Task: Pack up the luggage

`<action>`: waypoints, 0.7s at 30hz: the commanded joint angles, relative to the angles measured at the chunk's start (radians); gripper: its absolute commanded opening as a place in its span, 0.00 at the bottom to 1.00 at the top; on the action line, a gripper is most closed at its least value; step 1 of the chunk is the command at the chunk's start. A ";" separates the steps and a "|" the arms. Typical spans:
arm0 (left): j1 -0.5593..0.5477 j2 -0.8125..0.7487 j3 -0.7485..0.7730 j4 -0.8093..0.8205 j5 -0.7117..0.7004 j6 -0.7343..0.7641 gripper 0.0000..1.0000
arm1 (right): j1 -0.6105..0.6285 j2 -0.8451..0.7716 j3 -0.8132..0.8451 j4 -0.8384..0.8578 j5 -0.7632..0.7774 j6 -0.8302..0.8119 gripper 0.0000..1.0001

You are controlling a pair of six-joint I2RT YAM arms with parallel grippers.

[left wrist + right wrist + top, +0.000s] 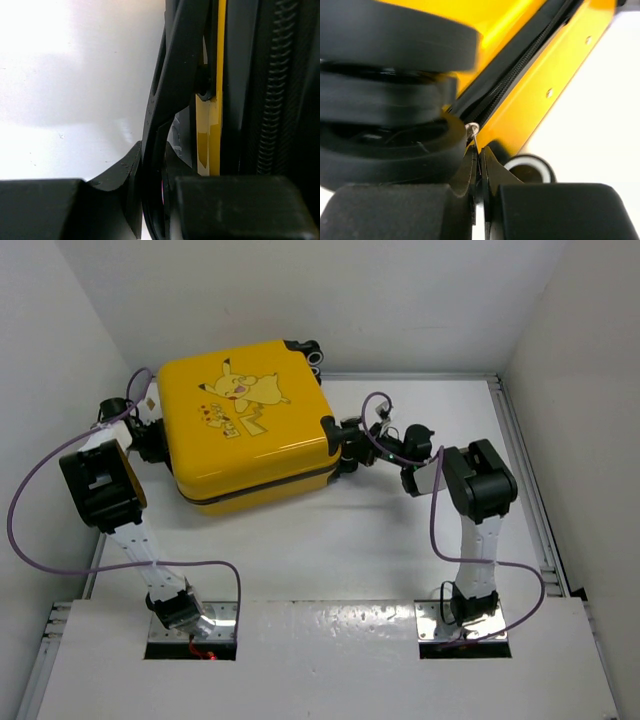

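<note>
While one closed yellow Pikachu luggage (245,425) lies far-left on the table (400,540) between two grippers, the right gripper (340,445) pinches its zipper pull (473,129); the left gripper (152,443) seemingly clamps its black carry handle.

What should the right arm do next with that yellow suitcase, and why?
Probably draw the zipper pull along the black zipper seam. The right end effector is shut on that small metal tab beside the wheels, and the luggage lies closed, so sliding it looks like the natural next step, though which direction is unclear.
</note>
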 commanded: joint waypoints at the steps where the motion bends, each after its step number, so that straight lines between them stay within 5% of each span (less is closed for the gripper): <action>1: -0.003 0.131 -0.051 0.010 -0.138 0.058 0.00 | -0.056 0.057 0.144 0.050 0.184 0.031 0.00; 21: -0.060 0.142 -0.011 0.001 -0.156 0.095 0.00 | -0.007 0.470 0.756 -0.106 0.421 0.170 0.00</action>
